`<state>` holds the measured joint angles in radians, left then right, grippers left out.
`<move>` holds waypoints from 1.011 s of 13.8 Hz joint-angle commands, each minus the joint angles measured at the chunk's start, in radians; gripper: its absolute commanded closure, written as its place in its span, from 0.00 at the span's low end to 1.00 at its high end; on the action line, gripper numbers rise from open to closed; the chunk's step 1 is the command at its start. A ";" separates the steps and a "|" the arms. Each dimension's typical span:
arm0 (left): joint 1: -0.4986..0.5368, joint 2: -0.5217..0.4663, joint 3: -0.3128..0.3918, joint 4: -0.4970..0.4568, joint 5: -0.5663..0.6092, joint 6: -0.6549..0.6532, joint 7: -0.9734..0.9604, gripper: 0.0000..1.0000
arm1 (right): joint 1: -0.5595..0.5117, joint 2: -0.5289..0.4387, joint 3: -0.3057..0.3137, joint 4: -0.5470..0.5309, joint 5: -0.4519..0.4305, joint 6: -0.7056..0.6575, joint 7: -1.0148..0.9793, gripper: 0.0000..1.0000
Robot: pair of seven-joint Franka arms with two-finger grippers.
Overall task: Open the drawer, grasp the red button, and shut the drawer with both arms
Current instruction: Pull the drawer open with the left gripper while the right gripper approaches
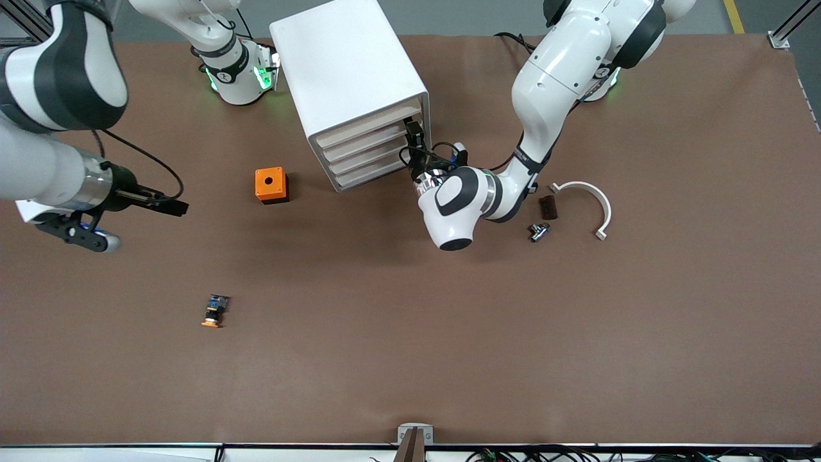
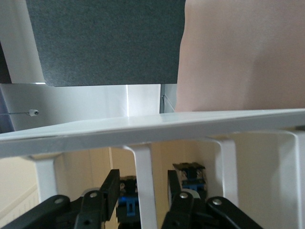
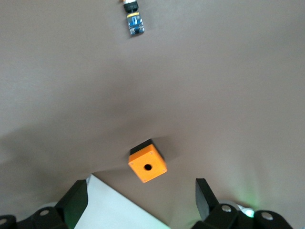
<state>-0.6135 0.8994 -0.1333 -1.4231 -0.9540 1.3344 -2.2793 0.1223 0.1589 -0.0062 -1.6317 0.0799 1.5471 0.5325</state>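
The white drawer cabinet (image 1: 349,83) stands at the back of the table with all its drawers shut. My left gripper (image 1: 414,136) is at the front of the second drawer from the top. In the left wrist view it (image 2: 142,190) is open, with one finger on each side of a white handle bar (image 2: 144,183) and a gap on both sides. My right gripper (image 1: 174,206) hangs open and empty in the air toward the right arm's end; in its wrist view (image 3: 140,202) the fingers are spread wide. The red-capped button is hidden.
An orange cube box with a hole (image 1: 271,185) (image 3: 147,166) sits beside the cabinet. An orange-capped button (image 1: 213,311) (image 3: 133,18) lies nearer the front camera. A white curved piece (image 1: 593,199), a dark block (image 1: 547,206) and a small metal part (image 1: 537,231) lie toward the left arm's end.
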 commanded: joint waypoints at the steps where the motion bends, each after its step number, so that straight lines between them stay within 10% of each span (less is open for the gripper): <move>1: 0.000 0.006 0.000 0.001 -0.017 -0.017 -0.014 0.64 | 0.094 -0.032 -0.006 -0.033 0.011 0.028 0.189 0.00; 8: 0.001 0.007 0.000 0.006 -0.017 -0.018 0.007 0.90 | 0.339 -0.003 -0.006 -0.034 0.011 0.148 0.643 0.00; 14: 0.035 0.007 0.000 0.006 -0.028 -0.018 0.006 0.90 | 0.490 0.067 -0.006 -0.031 -0.003 0.264 0.911 0.00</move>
<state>-0.6076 0.9039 -0.1322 -1.4272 -0.9550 1.3321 -2.2792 0.5754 0.2101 -0.0007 -1.6650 0.0833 1.7890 1.3807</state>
